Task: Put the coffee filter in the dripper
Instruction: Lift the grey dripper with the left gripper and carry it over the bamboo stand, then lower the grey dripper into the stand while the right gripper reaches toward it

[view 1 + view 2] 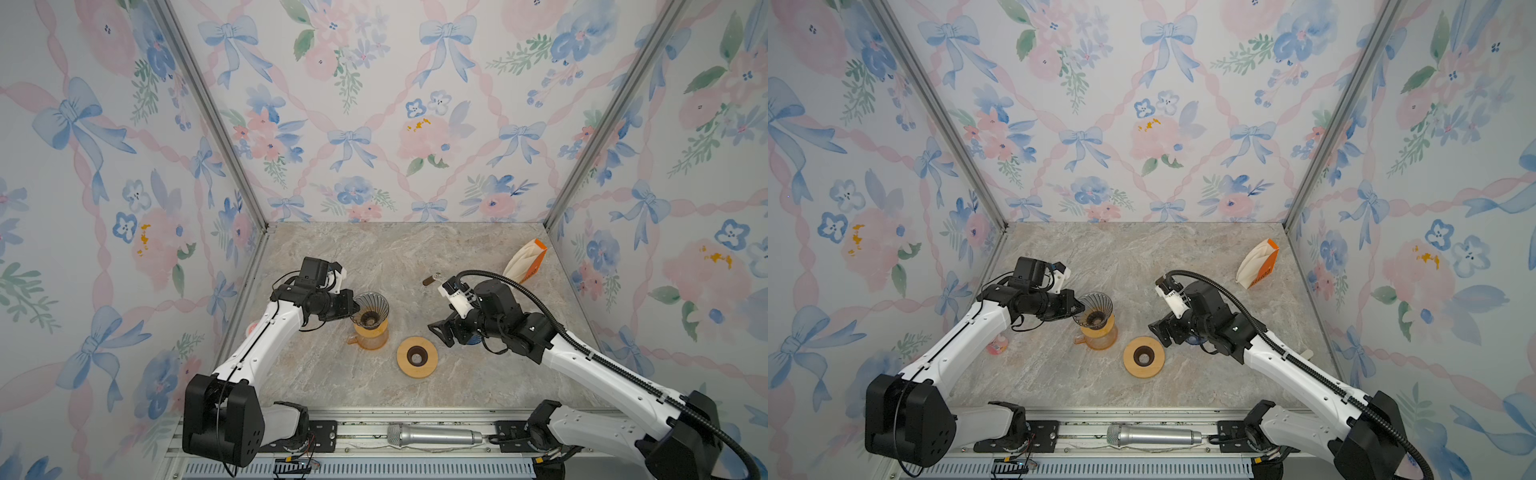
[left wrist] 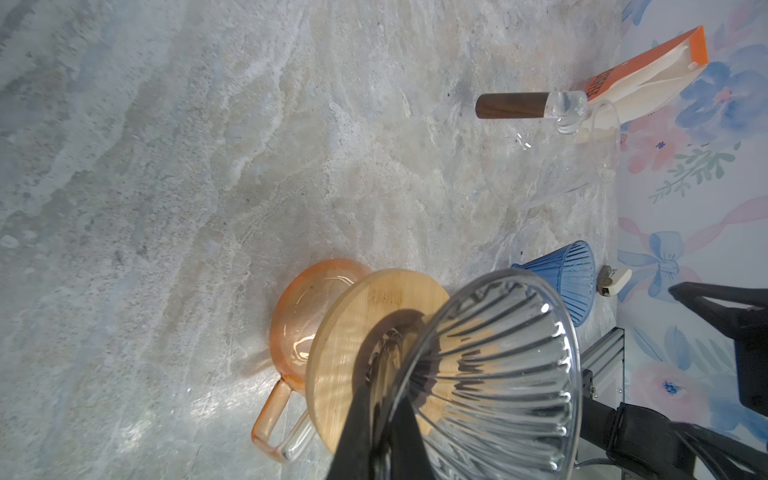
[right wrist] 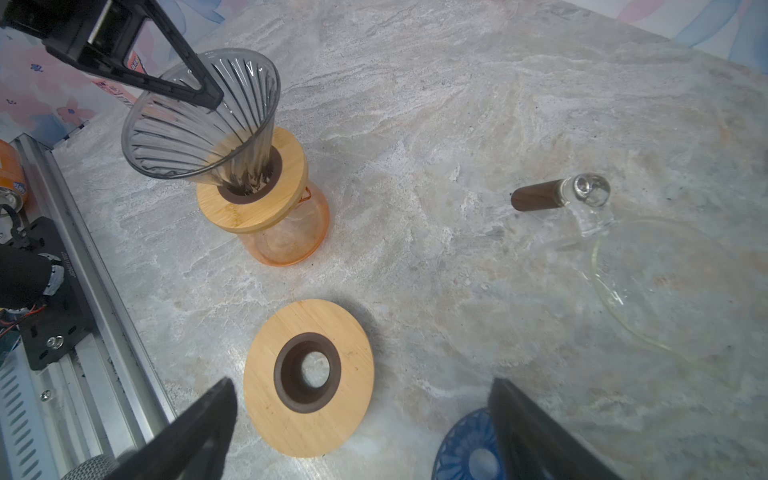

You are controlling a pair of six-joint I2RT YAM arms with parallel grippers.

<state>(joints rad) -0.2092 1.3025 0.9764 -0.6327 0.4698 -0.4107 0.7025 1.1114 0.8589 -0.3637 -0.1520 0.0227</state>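
A silver microphone (image 1: 434, 436) lies along the front rail, closest of all. Beyond it, on the marble table (image 1: 374, 257), the left gripper (image 1: 355, 311) is pinched tight on the rim of the smoked-glass dripper (image 1: 370, 308) (one finger inside the cone, one outside). The dripper's neck sits in the wooden collar (image 3: 253, 199) atop the orange carafe (image 1: 371, 338). The right gripper (image 1: 441, 332) holds nothing. Its jaws are spread wide above the table beside a spare wooden ring (image 1: 417, 356), and a blue dripper (image 3: 467, 451) sits just beneath it. The coffee filter pack (image 1: 524, 261) — white papers in an orange box — leans at the back right corner, well apart from both grippers.
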